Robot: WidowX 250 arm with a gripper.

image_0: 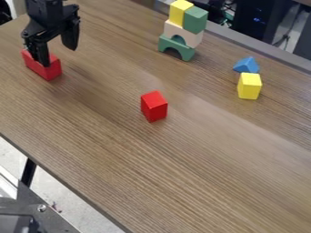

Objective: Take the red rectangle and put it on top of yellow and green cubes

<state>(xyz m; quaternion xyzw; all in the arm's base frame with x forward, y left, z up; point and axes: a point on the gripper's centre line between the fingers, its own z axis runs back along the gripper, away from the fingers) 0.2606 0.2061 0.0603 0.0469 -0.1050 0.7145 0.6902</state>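
Wood-grain table (182, 159); black gripper (57, 55) at upper left, fingers spread apart.
Toward the top, yellow cube (177, 12) and green cube (195, 20) sit above a cream block (191, 38) and green arch (165, 44); red rectangle (52, 70) lies under the gripper, one finger overlapping it in view, contact undetermined.

Black hand (58, 55) downward, fingers apart.

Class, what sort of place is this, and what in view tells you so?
Probably a robotics lab or workshop: a black robot gripper hangs over a wood-grain table set with stacked toy blocks, and dark equipment stands behind.
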